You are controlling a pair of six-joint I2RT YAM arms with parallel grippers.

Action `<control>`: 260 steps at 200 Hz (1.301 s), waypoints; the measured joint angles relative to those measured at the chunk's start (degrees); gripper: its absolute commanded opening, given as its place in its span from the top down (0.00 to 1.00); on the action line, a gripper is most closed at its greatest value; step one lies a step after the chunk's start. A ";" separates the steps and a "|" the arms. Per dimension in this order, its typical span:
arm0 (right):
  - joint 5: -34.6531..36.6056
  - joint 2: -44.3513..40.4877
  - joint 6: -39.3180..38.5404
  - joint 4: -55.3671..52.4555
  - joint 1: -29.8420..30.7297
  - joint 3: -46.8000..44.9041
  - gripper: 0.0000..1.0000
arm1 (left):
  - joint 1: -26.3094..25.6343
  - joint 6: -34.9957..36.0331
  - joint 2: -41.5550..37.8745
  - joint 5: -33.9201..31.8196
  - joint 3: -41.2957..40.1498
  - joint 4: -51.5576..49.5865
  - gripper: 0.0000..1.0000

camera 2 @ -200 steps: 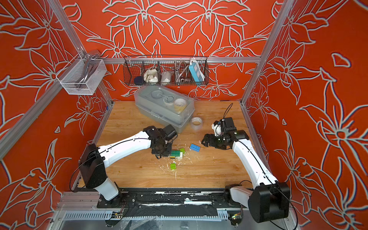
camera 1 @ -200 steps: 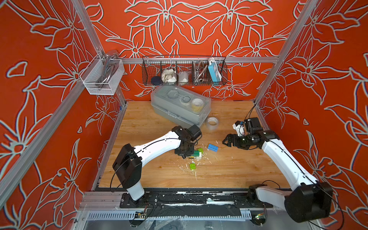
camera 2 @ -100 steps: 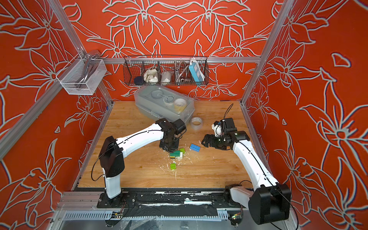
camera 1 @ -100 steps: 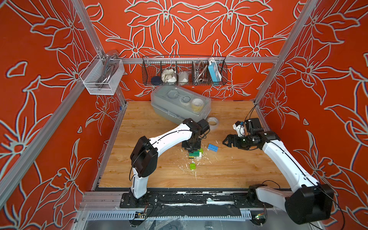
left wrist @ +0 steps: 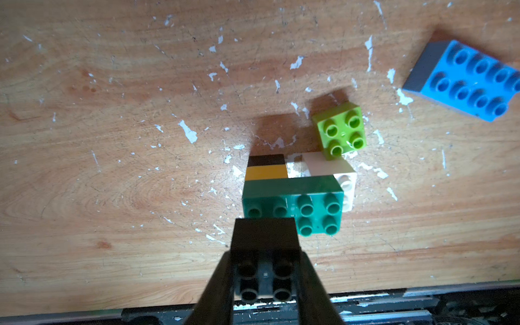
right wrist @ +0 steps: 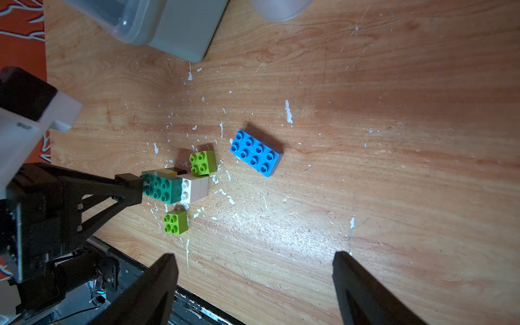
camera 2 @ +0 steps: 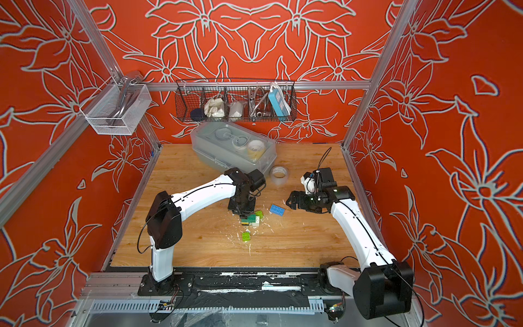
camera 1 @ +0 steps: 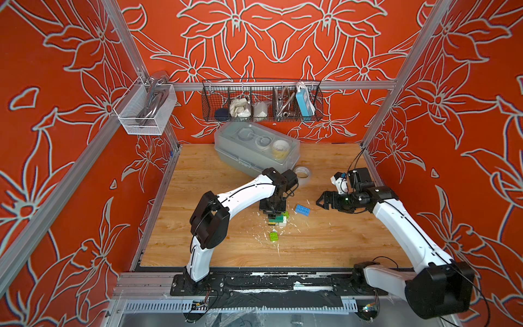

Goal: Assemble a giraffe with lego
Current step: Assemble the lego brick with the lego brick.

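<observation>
The partly built giraffe [camera 1: 276, 220] stands mid-table: a dark green body [left wrist: 292, 197] on a black-yellow leg [left wrist: 266, 167] and a white leg [left wrist: 337, 171]. My left gripper [left wrist: 264, 253] is shut on a black brick [left wrist: 264, 239] right at the green body's end that rests on the black-yellow leg; I cannot tell whether the brick is seated. One lime brick [left wrist: 340, 130] lies beside the white leg, another lime brick [camera 1: 273, 236] nearer the front. A blue brick [camera 1: 302, 209] lies flat to the right. My right gripper [right wrist: 253, 270] hovers open and empty right of the blue brick.
A clear plastic box [camera 1: 254, 147] sits at the back, with a clear tape roll [camera 1: 302, 172] just in front of it. A wire basket [camera 1: 261, 102] and a white mesh basket [camera 1: 144, 110] hang on the walls. White flakes litter the wood.
My left arm has swung right and its gripper has shifted slightly right, over the green body. The right arm has stayed in place, its jaws open.
</observation>
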 measured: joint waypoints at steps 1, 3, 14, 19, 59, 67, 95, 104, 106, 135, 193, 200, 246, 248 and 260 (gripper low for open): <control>-0.02 0.00 0.00 0.00 0.00 0.00 0.08 | 0.02 0.00 0.02 0.02 0.00 0.02 0.72; -0.11 0.00 -0.02 0.02 0.00 0.00 0.08 | 0.02 0.00 0.09 0.09 0.04 0.02 0.72; -0.50 0.00 -0.11 0.09 0.00 0.00 0.08 | 0.15 0.00 0.35 0.35 0.09 0.07 0.72; -0.66 0.00 -0.13 0.13 0.00 0.00 0.08 | 0.24 0.00 0.46 0.55 0.09 0.09 0.72; -1.22 0.07 -0.24 0.33 0.00 0.00 0.07 | 0.74 0.00 1.20 1.29 0.09 0.26 0.72; -1.42 0.11 -0.28 0.33 0.00 0.00 0.07 | 0.83 0.00 1.33 1.42 0.09 0.44 0.72; -1.88 0.37 -0.50 0.35 0.00 0.00 0.07 | 1.01 0.00 1.46 2.05 -0.20 1.31 0.72; -1.88 0.52 -0.61 0.35 0.00 0.00 0.07 | 1.07 0.00 1.46 2.25 -0.28 1.36 0.72; -1.90 0.55 -0.63 0.35 0.00 0.00 0.07 | 1.11 0.00 1.46 2.29 -0.33 1.40 0.72; -1.90 0.76 -0.92 0.35 0.00 0.00 0.07 | 1.20 0.00 1.46 2.64 -0.37 1.42 0.72; -1.92 1.51 -0.96 0.66 0.00 0.00 0.07 | 1.22 0.00 1.46 2.64 -0.46 1.40 0.72; -1.92 1.55 -0.96 0.72 0.00 0.00 0.07 | 1.22 0.00 1.46 2.64 -0.46 1.36 0.71; -1.92 1.86 -0.96 0.94 0.00 0.07 0.07 | 1.20 0.00 1.53 2.56 -0.90 1.27 0.71; -1.90 1.88 -0.96 0.94 0.00 0.09 0.07 | 1.22 0.00 1.53 2.56 -0.90 1.29 0.71; -1.92 2.08 -0.96 1.05 0.00 0.13 0.07 | 1.22 -0.02 1.53 2.58 -1.01 1.38 0.71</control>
